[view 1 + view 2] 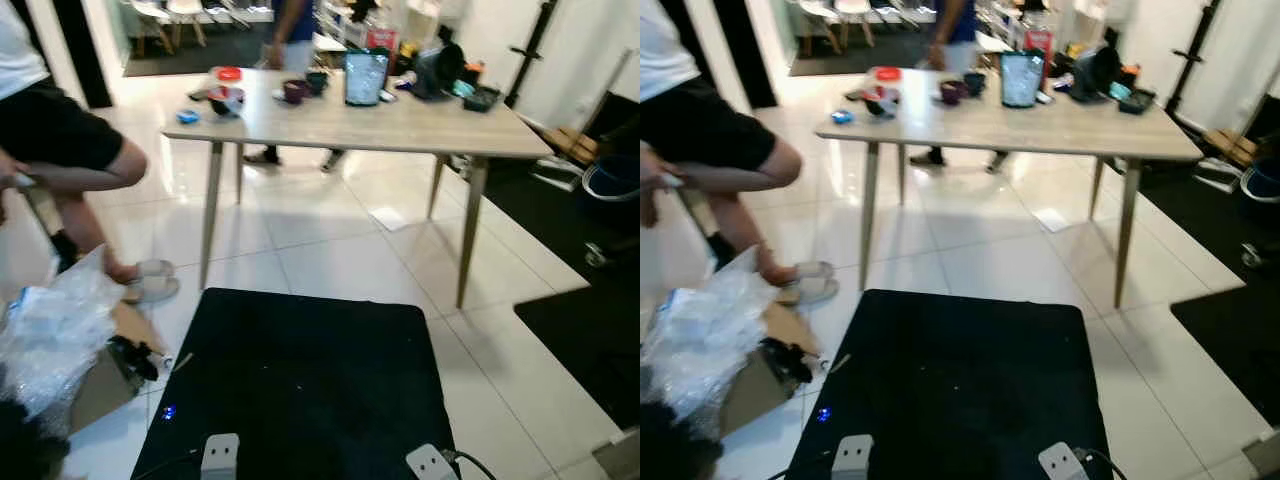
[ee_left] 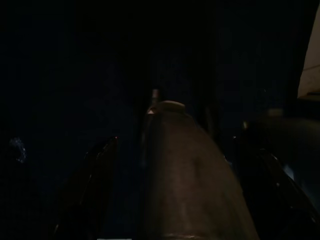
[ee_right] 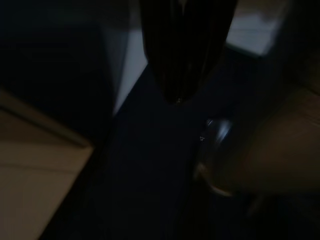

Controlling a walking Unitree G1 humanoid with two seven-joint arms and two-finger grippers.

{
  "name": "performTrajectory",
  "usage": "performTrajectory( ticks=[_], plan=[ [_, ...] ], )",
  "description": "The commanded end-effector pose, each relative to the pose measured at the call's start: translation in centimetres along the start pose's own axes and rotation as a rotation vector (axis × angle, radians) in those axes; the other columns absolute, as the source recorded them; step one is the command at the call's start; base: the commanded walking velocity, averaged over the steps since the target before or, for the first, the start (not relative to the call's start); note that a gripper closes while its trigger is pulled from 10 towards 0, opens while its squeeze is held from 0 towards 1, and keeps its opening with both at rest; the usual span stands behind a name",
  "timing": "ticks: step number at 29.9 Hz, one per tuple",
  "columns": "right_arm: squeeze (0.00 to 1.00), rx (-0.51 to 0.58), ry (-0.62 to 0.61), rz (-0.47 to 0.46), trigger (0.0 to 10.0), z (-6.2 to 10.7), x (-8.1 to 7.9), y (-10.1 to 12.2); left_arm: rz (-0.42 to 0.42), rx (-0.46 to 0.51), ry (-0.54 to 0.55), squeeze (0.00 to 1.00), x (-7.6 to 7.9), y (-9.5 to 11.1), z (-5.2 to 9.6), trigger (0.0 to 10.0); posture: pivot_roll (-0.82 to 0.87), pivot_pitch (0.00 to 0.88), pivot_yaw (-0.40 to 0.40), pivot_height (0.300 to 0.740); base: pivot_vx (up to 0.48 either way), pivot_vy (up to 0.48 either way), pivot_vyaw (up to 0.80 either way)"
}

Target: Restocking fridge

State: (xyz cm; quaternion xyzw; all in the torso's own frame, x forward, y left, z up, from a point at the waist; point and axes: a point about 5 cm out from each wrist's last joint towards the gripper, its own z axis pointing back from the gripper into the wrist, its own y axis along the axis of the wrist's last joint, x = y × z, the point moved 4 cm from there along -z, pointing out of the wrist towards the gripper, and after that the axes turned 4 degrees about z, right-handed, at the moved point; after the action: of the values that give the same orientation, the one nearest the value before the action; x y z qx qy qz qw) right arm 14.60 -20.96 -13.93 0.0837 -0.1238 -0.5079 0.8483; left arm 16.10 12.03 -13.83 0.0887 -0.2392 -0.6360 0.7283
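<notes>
No fridge and no goods for it can be made out. My left gripper (image 2: 180, 140) hangs in deep shade, and a rounded grey shape (image 2: 190, 180) with a small cap-like top lies in front of it; what it is cannot be told. My right gripper (image 3: 178, 97) also hangs in the dark, its two black fingers (image 3: 175, 50) pressed together to one tip with nothing between them. A blurred brownish round thing (image 3: 220, 160) lies beyond it.
A black flat surface (image 1: 300, 380) lies just ahead and below. Beyond it stands a wooden table (image 1: 400, 125) with cups, a pouch and clutter. A person (image 1: 60, 140) stands at the left by a plastic bag (image 1: 55, 330) and cardboard. Black mats (image 1: 590, 340) lie at the right.
</notes>
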Motion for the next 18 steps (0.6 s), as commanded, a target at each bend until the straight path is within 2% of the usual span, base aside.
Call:
performTrajectory(
  ticks=[1, 11, 16, 18],
  plan=[
    [0.00, 0.004, -0.005, 0.001, 10.0, -0.01, 0.09, 0.31, 0.003, -0.021, 0.000, 0.00, 0.30, -0.60, -0.01, 10.0, 0.01, 0.000, -0.025, 0.740, 0.244, 0.000, 0.00],
    [0.00, -0.002, -0.005, 0.005, 10.0, -0.01, 0.07, 0.19, 0.005, -0.026, -0.005, 0.00, 0.33, -0.74, 0.01, 10.0, 0.01, 0.000, -0.028, 0.740, 0.243, 0.000, 0.00],
    [0.00, -0.002, -0.005, 0.004, 10.0, -0.01, 0.06, 0.19, 0.002, -0.028, -0.005, 0.00, 0.33, -0.75, 0.01, 10.0, 0.01, 0.000, -0.028, 0.740, 0.000, 0.000, 0.00],
    [0.00, -0.002, -0.004, 0.005, 10.0, -0.01, 0.06, 0.19, 0.001, -0.028, -0.004, 0.00, 0.32, -0.74, 0.01, 10.0, 0.01, 0.000, -0.028, 0.740, 0.287, 0.000, 0.00]
  ],
)
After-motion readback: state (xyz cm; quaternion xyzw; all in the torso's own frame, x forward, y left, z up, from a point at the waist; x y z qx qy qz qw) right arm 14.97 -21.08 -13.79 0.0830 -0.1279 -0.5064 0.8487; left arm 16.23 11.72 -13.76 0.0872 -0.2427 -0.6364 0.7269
